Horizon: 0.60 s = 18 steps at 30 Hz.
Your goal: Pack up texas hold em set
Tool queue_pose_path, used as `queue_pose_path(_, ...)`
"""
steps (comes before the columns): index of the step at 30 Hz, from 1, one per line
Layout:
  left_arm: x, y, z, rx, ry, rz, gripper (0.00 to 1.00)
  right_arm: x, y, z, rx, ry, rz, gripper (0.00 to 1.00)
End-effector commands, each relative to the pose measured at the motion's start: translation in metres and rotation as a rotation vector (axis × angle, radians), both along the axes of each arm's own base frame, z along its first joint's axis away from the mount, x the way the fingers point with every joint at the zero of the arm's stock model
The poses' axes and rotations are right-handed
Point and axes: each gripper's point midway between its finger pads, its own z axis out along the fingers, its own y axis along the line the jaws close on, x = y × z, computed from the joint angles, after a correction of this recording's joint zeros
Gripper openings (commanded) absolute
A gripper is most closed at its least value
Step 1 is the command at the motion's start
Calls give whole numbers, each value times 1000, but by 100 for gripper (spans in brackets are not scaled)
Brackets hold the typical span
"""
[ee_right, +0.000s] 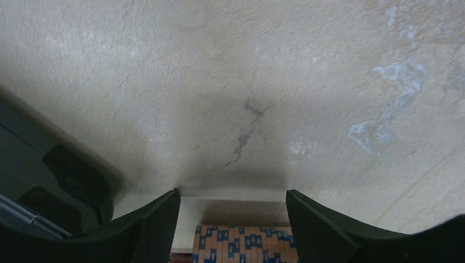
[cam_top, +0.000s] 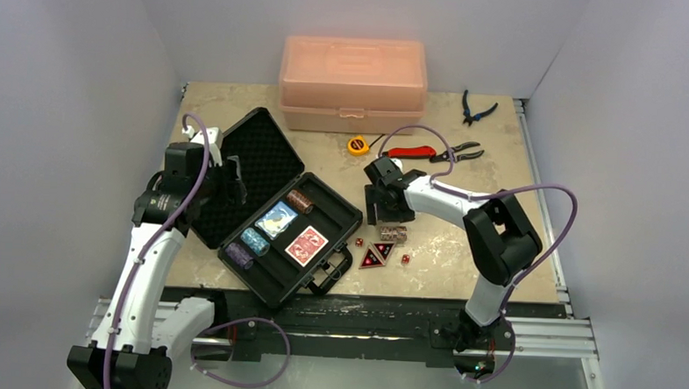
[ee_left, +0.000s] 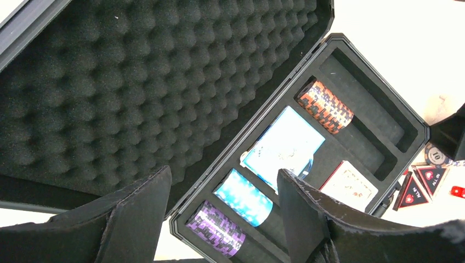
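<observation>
Chips [ee_right: 241, 244] are lying low in the frame between the open, empty jaws of my right tool [ee_right: 231, 193]. I am lining up to pinch them, and next I must carry them to the case [cam_top: 268, 156], left of middle.

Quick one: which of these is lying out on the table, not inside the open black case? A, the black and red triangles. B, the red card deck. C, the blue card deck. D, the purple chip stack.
A: the black-red triangles lie on the table right of the case, while the purple chip stack, red deck and blue deck sit in its compartments.
</observation>
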Motion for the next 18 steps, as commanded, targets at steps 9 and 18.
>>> queue_pose_path(9, 11, -5, 28, -25, -83, -28, 70, -41, -1, 18, 71, 0, 7, 77)
queue_pose_path(18, 9, -13, 26, -51, -80, -53, 70, -26, 10, 55, 149, -97, -13, 82)
